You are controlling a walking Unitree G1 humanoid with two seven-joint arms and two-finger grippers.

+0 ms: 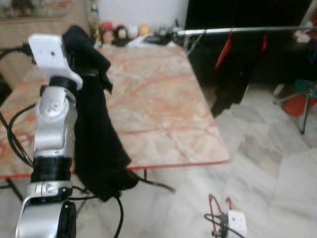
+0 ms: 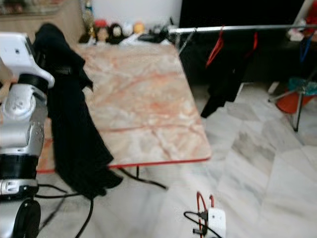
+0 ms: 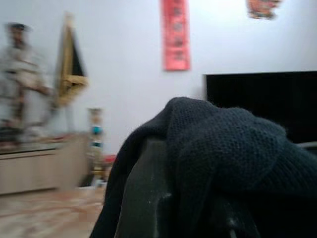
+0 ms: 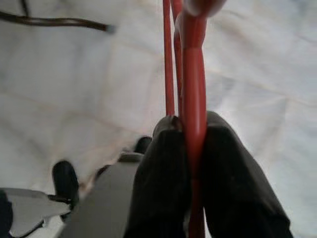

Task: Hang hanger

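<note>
Clamped between my right gripper's [image 4: 190, 148] black fingers [image 4: 163, 168] is a red hanger [image 4: 193, 89], held low over the pale marble floor [image 1: 267, 163]. Over my raised left gripper [image 3: 188, 198] hangs a black garment [image 1: 96, 124], hiding whether its fingers are parted or closed, and it trails down past the red edge of the marble-topped table [image 1: 158, 109]. Beyond that table's far right corner runs a metal rail [image 1: 242, 30] with red hangers [image 1: 225, 47] and dark clothes [image 1: 233, 84] on it, well apart from my right gripper, and cables [image 1: 15, 139] lie below the table.

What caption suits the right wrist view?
Right tool shut on a red hanger above the marble floor.
</note>
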